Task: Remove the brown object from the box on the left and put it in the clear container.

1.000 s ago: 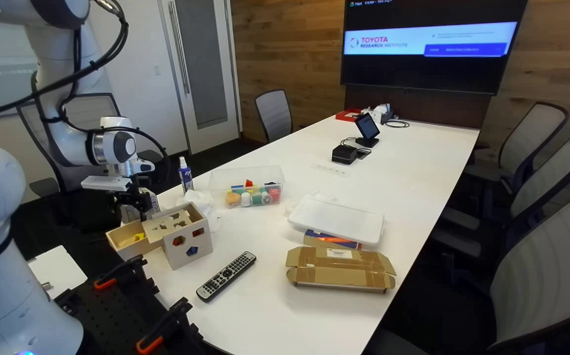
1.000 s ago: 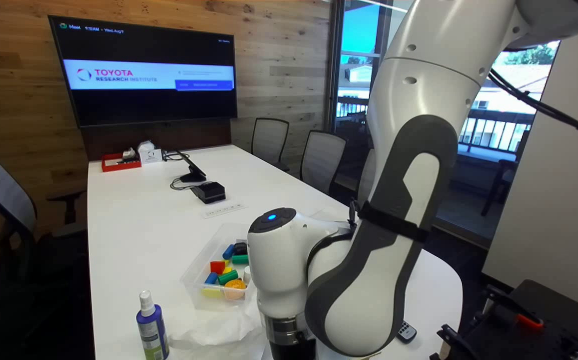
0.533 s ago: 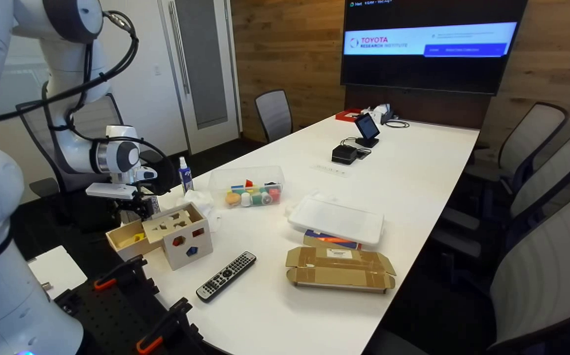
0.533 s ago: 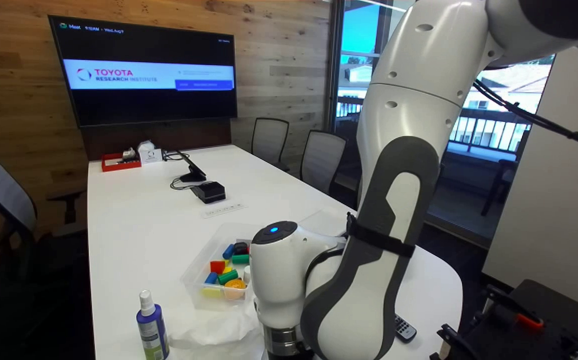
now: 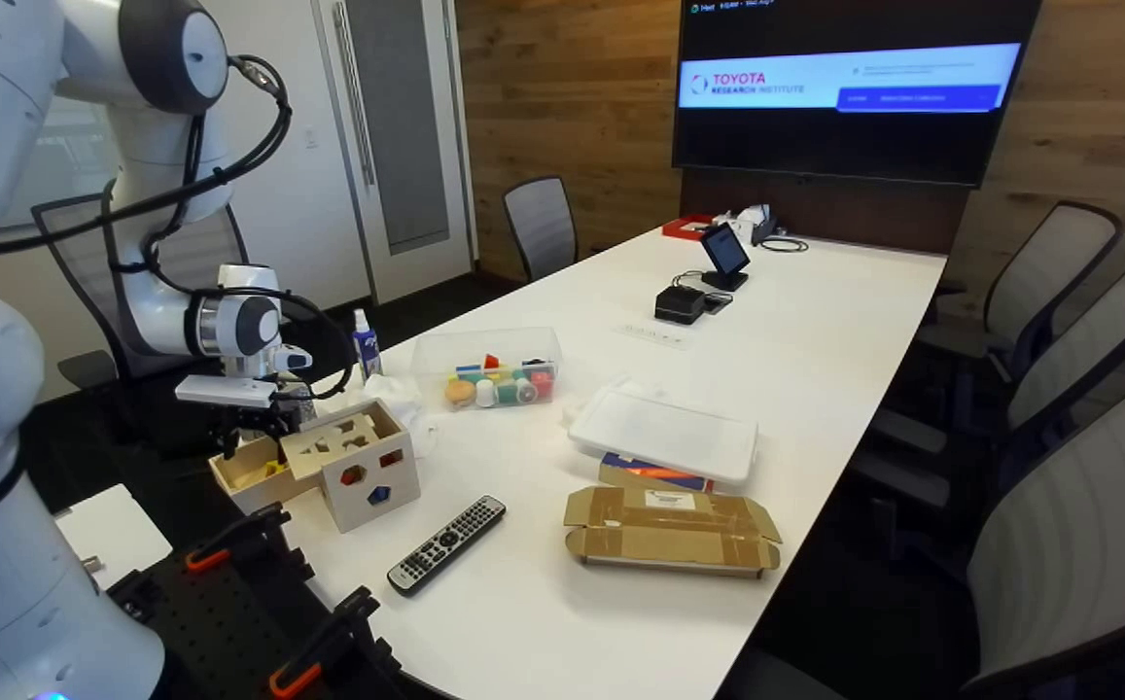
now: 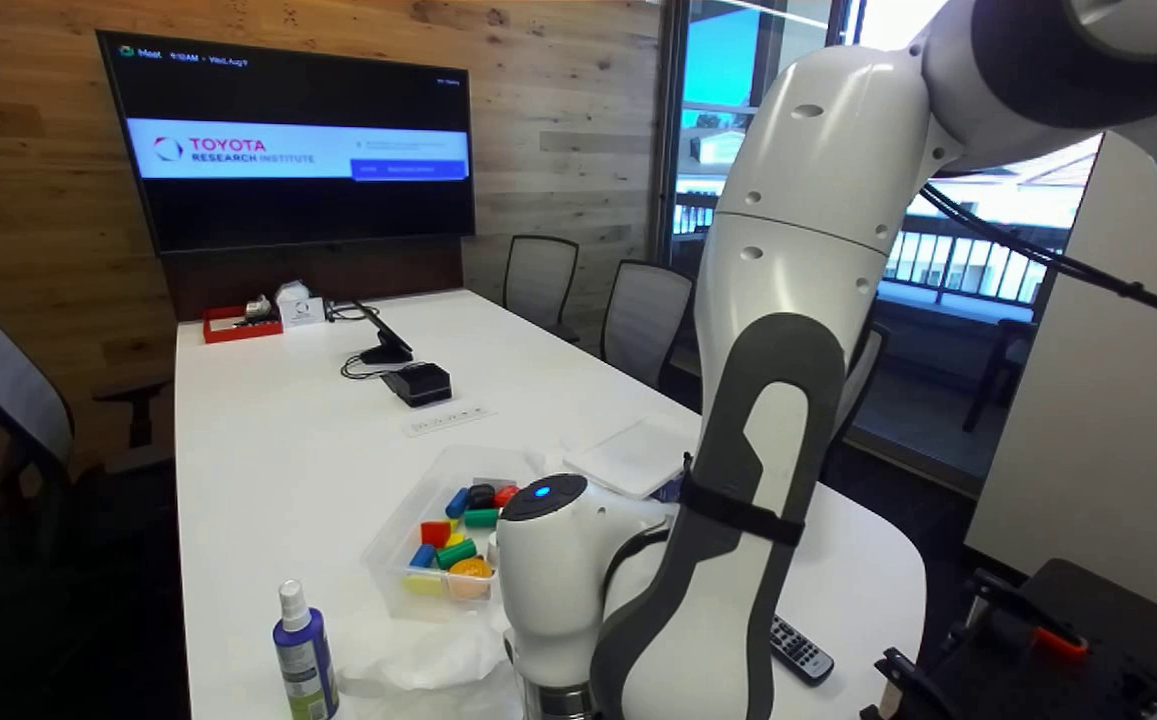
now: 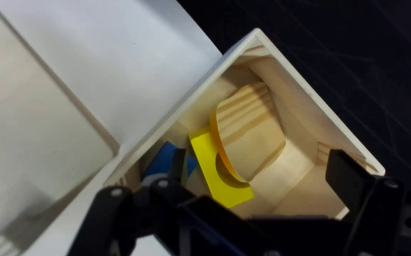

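The wood-grained block [image 7: 249, 135] lay in the open-topped wooden box [image 7: 297, 103], partly over a yellow piece [image 7: 206, 160]; the gripper [image 7: 258, 160] held nothing, its jaws spread; in the wrist view the block's middle fell between them sideways, nearer the view's top edge, its long axis apparently crossing their closing line.
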`<state>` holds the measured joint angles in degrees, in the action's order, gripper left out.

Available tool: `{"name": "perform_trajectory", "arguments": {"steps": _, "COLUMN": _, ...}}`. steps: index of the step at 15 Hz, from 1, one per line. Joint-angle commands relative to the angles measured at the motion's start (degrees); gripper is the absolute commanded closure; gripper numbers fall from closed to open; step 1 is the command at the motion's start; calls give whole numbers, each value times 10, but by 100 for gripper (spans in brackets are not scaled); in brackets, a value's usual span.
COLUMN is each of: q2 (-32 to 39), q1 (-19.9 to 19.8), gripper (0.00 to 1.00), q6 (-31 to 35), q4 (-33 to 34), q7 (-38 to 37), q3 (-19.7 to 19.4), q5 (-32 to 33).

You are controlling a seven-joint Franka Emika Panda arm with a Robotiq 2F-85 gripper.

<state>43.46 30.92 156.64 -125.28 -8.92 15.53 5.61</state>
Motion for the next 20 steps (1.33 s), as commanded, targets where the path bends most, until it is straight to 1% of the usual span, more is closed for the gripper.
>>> {"name": "perform_trajectory", "arguments": {"steps": 1, "q2": 21, "q1": -19, "gripper": 0, "q6": -16, "q4": 23, "q7": 30, "q3": 16, "q5": -10}}
{"name": "perform_trajectory", "arguments": {"steps": 6, "q2": 33, "q1": -29, "gripper": 0, "q6": -29, "q4": 27, "q7": 25, "q3": 22, "q5": -21}}
{"name": "perform_trajectory", "arguments": {"steps": 9, "q2": 42, "q1": -42, "gripper": 0, "q6": -35, "q4": 31, "q7": 35, "q3": 32, "q5": -27}}
{"name": "perform_trajectory", "arguments": {"steps": 10, "q2": 43, "q1": -46, "gripper": 25, "q6": -35, "q4": 32, "q7": 36, "q3": 35, "q5": -28}}
{"name": "perform_trajectory", "arguments": {"steps": 11, "q2": 44, "q1": -51, "gripper": 26, "q6": -37, "q4": 33, "q7": 39, "q3": 37, "q5": -29}}
{"name": "perform_trajectory", "arguments": {"steps": 16, "q2": 45, "q1": -67, "gripper": 67, "q6": -48, "q4": 37, "q7": 54, "q3": 43, "q5": -34}}
{"name": "perform_trajectory", "arguments": {"steps": 18, "q2": 44, "q1": -73, "gripper": 80, "q6": -55, "q4": 39, "q7": 56, "q3": 45, "q5": -36}}
{"name": "perform_trajectory", "arguments": {"steps": 20, "q2": 43, "q1": -79, "gripper": 97, "q6": -53, "q4": 38, "q7": 57, "q3": 48, "q5": -38}}
